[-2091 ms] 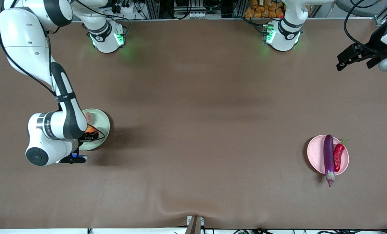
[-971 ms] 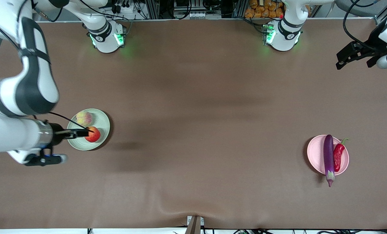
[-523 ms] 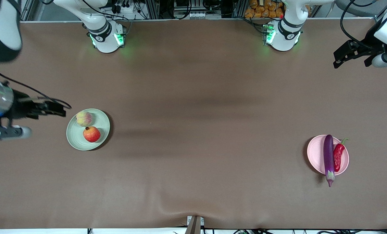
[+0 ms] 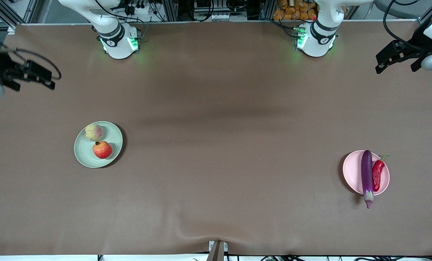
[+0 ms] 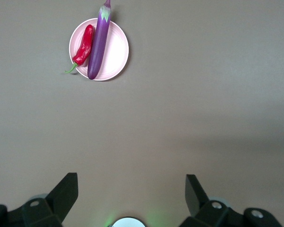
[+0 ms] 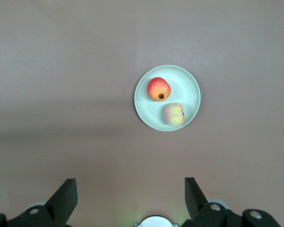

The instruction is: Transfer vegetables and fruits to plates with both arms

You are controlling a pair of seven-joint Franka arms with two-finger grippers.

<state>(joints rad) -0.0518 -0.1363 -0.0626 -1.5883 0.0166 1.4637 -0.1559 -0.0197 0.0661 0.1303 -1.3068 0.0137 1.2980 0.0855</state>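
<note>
At the right arm's end of the table (image 4: 216, 145), up in the air over the edge: right pincer (image 4: 52, 80), fingers wide apart, holding nothing. Raised well clear of the pale green plate (image 4: 87, 159), where two seconds ago the arm hung low over it and hid the fruit.

On that plate, unmoved: peach (image 4: 94, 132), and just beside it, nearer the front camera, pomegranate (image 4: 102, 150). From the right wrist view, both fruits on the plate (image 6: 189, 90) seen from straight above, plus the dark crown of the pomegranate (image 6: 158, 88), barely seen from the front; peach (image 6: 173, 114) beside it.

Toward the left arm's end: pale pink plate (image 4: 352, 172) carrying the eggplant (image 4: 366, 174) and chili pepper (image 4: 377, 174) side by side, eggplant's stem end overhanging the rim toward the front camera. Same as before.

Over the table edge there, waiting: left pincer (image 4: 395, 69), spread apart and empty, the wide gap plain in the left wrist view (image 5: 131, 177).
</note>
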